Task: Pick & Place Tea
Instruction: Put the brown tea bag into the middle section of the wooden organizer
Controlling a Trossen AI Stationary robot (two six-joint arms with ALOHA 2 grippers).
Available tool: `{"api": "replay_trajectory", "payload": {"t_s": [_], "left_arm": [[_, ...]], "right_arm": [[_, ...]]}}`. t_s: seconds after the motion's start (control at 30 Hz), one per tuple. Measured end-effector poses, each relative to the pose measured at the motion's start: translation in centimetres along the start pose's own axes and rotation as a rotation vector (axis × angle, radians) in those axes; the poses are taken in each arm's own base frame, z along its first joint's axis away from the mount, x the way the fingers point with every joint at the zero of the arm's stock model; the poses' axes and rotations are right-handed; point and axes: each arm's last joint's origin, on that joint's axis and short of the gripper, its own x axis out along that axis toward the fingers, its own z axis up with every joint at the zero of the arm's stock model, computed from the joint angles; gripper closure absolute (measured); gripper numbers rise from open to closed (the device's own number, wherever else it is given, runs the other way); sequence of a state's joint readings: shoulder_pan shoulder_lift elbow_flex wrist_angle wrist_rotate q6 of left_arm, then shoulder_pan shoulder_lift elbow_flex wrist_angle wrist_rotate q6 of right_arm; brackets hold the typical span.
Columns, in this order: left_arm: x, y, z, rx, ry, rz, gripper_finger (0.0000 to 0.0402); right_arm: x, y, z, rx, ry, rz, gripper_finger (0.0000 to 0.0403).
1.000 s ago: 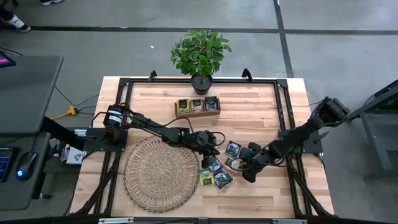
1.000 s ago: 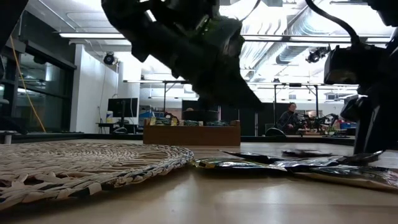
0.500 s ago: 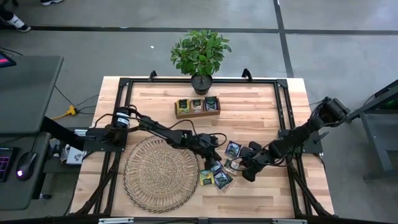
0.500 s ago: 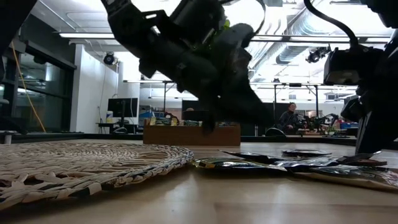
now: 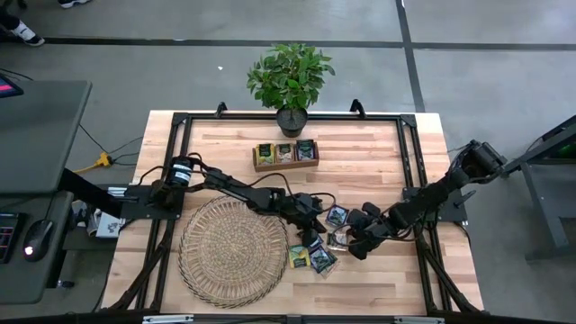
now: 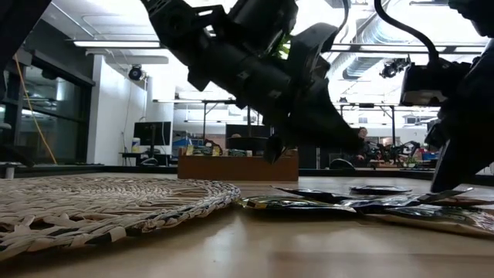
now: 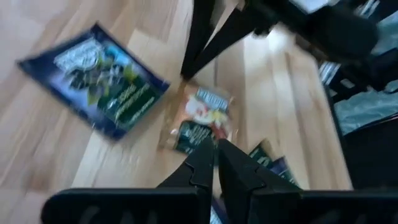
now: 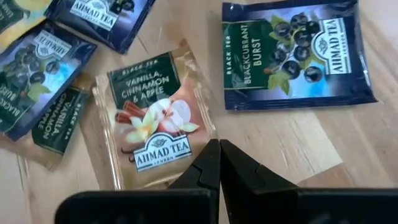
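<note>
both grippers pressed together — right gripper (image 8: 219, 163) at the pale vanilla sachet's (image 8: 152, 121) edge, left gripper (image 7: 215, 163) above the sachets.

Round wicker mat (image 5: 233, 251) lay flat on the wooden tabletop (image 5: 369, 148), toward the front-left corner, just inside the front edge. Small wooden three-compartment tray (image 5: 285, 154) sat near the back edge, roughly mid-width, well apart from the mat. Potted plant (image 5: 290, 79) stood at the back edge, just behind the tray. Black metal frame (image 5: 407, 157) ran around the tabletop's perimeter. Grey desk (image 5: 40, 144) stood off the left edge, with a computer mouse (image 5: 36, 238) on it. Yellow cable (image 5: 101, 162) lay on the floor between desk and tabletop. From table height, the mat's (image 6: 100, 202) woven edge filled the near left, with the tray (image 6: 238, 165) beyond it.
</note>
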State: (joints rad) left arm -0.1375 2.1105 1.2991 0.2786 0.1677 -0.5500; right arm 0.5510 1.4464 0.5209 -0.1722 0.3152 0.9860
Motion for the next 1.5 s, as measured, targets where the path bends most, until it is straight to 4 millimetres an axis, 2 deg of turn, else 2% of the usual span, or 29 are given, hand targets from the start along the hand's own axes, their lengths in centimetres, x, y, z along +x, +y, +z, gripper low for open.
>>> {"api": "replay_trajectory", "payload": {"t_s": [0.17, 0.4, 0.67, 0.9, 1.23, 1.5], "left_arm": [[0.0, 0.1, -0.3, -0.005, 0.026, 0.007, 0.0362], [0.0, 0.2, -0.5, -0.013, 0.058, 0.003, 0.0357], [0.0, -0.1, -0.6, -0.009, 0.062, -0.013, 0.0357], [0.5, 0.2, -1.1, -0.016, 0.079, -0.022, 0.0357], [0.5, 0.2, -1.0, -0.022, 0.064, 0.000, 0.0357], [0.5, 0.3, -1.2, -0.140, 0.081, 0.015, 0.0357]], "right_arm": [[-0.2, 0.3, 0.3, -0.001, -0.005, -0.009, 0.0402], [-1.1, 1.8, 1.5, -0.050, 0.013, 0.018, 0.0403], [-1.4, 2.2, -0.3, -0.058, 0.050, 0.037, 0.0403], [-1.4, 2.6, -0.1, -0.035, -0.002, 0.056, 0.0403], [1.4, 3.5, -0.8, 0.013, 0.013, 0.068, 0.0403], [2.8, 3.5, -1.4, 0.152, 0.023, 0.028, 0.0403]]}}
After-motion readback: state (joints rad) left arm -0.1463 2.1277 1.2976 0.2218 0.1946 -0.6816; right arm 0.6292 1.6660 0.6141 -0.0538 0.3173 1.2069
